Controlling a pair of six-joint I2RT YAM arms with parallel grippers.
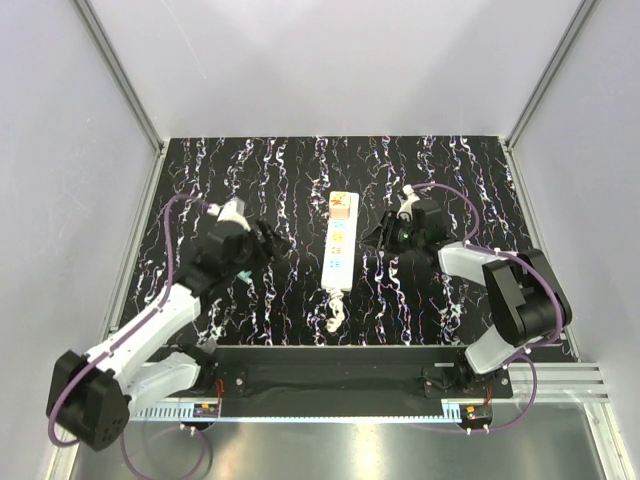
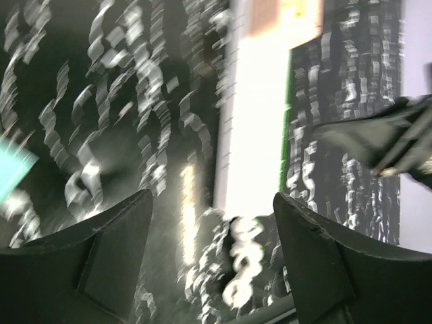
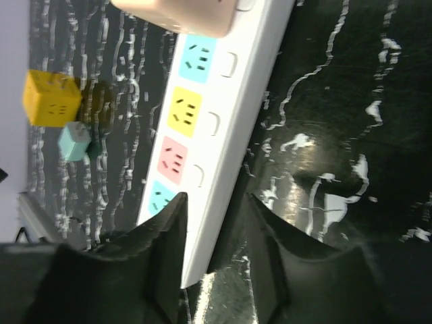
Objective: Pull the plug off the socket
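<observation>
The socket [image 1: 339, 247] is a long white strip lying lengthwise mid-table, with coloured outlets [image 3: 185, 111] and a knotted white cord [image 1: 335, 318] at its near end. A peach plug [image 1: 342, 205] sits in the far-end outlet and also shows as the plug [image 3: 182, 13] in the right wrist view. My left gripper [image 1: 275, 245] is left of the strip, open and empty; its view is blurred, with the strip [image 2: 253, 135] and cord knot [image 2: 243, 260] beyond its jaws [image 2: 212, 197]. My right gripper [image 1: 378, 238] is right of the strip, open, and the strip's long edge shows between its fingertips [image 3: 217, 198].
A yellow cube [image 3: 50, 100] and a small teal block [image 3: 73, 142] lie on the far side of the strip from the right gripper, near the left arm. The mat [image 1: 450, 300] is black with white marbling. Grey walls and metal rails [image 1: 130, 100] enclose the table.
</observation>
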